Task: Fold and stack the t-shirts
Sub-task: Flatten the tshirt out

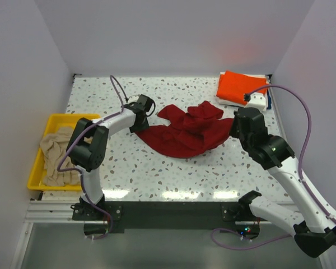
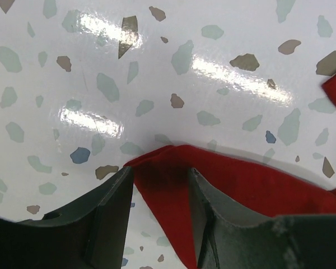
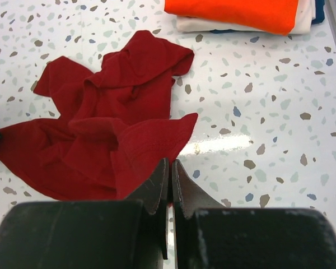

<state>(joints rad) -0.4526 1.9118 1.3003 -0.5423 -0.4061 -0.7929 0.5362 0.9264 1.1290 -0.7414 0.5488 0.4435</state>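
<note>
The dark red t-shirt (image 1: 187, 134) lies crumpled in the middle of the table. My left gripper (image 1: 138, 125) is at its left corner; in the left wrist view the gripper (image 2: 159, 170) stands open, its jaws on either side of a fold of the red cloth (image 2: 168, 190). At the shirt's right edge, my right gripper (image 1: 233, 126) is shut. In the right wrist view its fingers (image 3: 171, 163) pinch the hem of the red shirt (image 3: 112, 112). The orange t-shirt (image 1: 241, 87) lies folded at the back right. A beige t-shirt (image 1: 56, 154) is heaped in the tray.
A yellow plastic tray (image 1: 59, 119) sits at the left table edge. Under the orange shirt (image 3: 235, 12) lies a white folded layer (image 3: 305, 19). White walls close in the table at the back and on both sides.
</note>
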